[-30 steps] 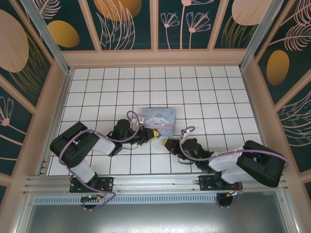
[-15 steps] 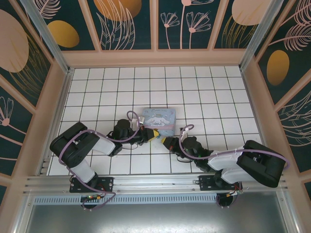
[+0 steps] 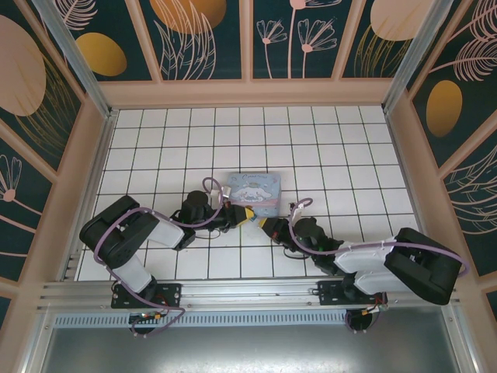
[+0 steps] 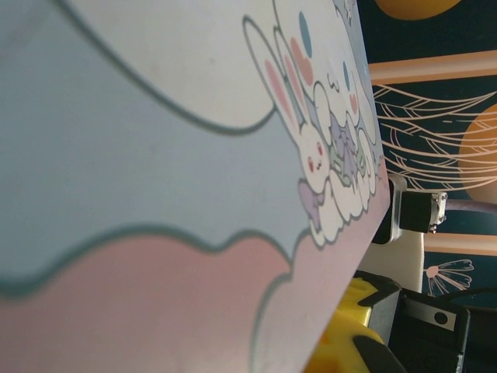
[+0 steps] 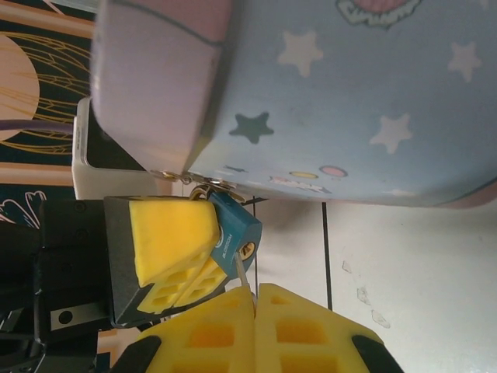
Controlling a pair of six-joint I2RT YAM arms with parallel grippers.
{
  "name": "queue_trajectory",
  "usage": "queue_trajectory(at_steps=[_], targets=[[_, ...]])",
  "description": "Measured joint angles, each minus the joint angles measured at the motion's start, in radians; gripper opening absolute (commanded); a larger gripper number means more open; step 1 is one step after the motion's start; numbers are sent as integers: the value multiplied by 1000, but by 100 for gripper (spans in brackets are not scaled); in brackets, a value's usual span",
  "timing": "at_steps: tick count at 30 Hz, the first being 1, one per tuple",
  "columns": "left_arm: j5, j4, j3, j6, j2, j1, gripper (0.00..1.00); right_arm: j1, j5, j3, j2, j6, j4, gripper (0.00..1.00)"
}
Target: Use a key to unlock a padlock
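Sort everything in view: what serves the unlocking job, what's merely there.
Job: small dark-blue padlock; thin pale metal key; left arm's yellow fingers on the padlock; right arm's yellow fingers pinching the key.
Merely there: pastel-blue cartoon-print box carrying the padlock; white gridded table.

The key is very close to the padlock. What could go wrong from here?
1. The key is a thin sliver pinched at the very tip of the right tool; it may twist or slip if pushed off-line.
2. The padlock hangs tilted from the box; it may swing aside, though the left tool is against it.
3. Both tools are close together and could collide.
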Motion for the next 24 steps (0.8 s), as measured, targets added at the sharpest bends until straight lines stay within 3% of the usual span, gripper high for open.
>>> queue_trajectory(at_steps=[24], targets=[[-1, -9, 0, 0, 0, 0, 0, -7, -26, 0, 25, 0, 14, 0]])
